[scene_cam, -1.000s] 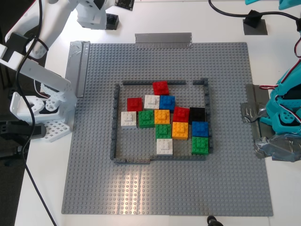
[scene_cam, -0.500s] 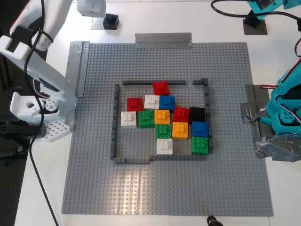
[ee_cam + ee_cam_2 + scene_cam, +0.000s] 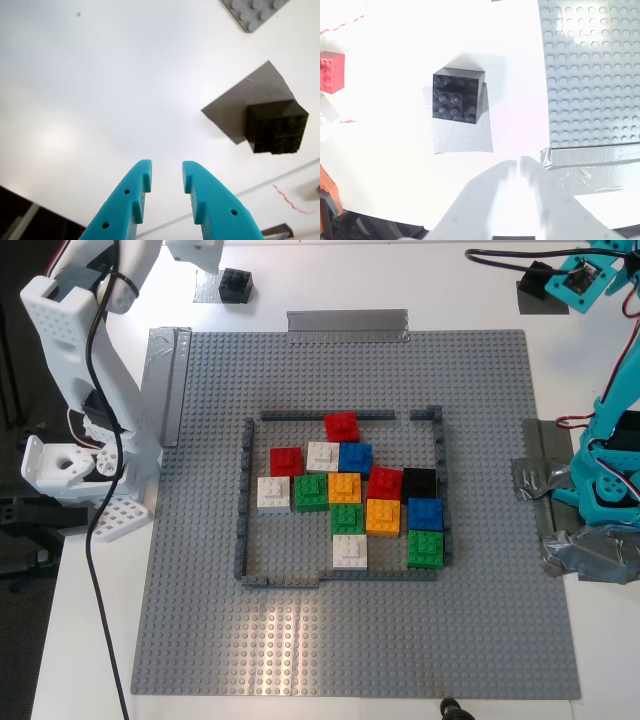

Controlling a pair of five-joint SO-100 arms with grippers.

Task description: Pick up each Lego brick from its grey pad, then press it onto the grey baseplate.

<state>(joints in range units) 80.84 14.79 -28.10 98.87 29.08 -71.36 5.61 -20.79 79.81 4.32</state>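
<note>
Lettering or brand marks cannot be read anywhere in these pictures; the bricks and tape are too small or plain to show any. My first gripper (image 3: 166,182), the teal one, has its jaws parted by a narrow gap with nothing between them and touching nothing; it hangs over bare white table (image 3: 100,90). Off to one side of those jaws, well apart from the tips, a black Lego brick (image 3: 276,126) sits on the dark grey pad (image 3: 235,110), hanging past one edge of it, and a corner of the grey baseplate (image 3: 255,10) shows farther off. My second gripper (image 3: 519,167), the white one, shows its two fingertips almost touching, only a thin slit between them, and they hold nothing. Ahead of those jaws, apart from the tips, a second black Lego brick (image 3: 457,95) rests on the silvery light grey pad (image 3: 462,135), set at the far end of the pad from the jaws. Beside the jaws lies a duct-tape strip (image 3: 590,155) along the baseplate's edge, and a red brick (image 3: 331,72) sits farther off beyond the black one. In the exterior view the baseplate (image 3: 200,620) carries a dark-grey brick frame (image 3: 243,500) holding a cluster of coloured bricks (image 3: 345,487) and one black brick (image 3: 419,482).
</note>
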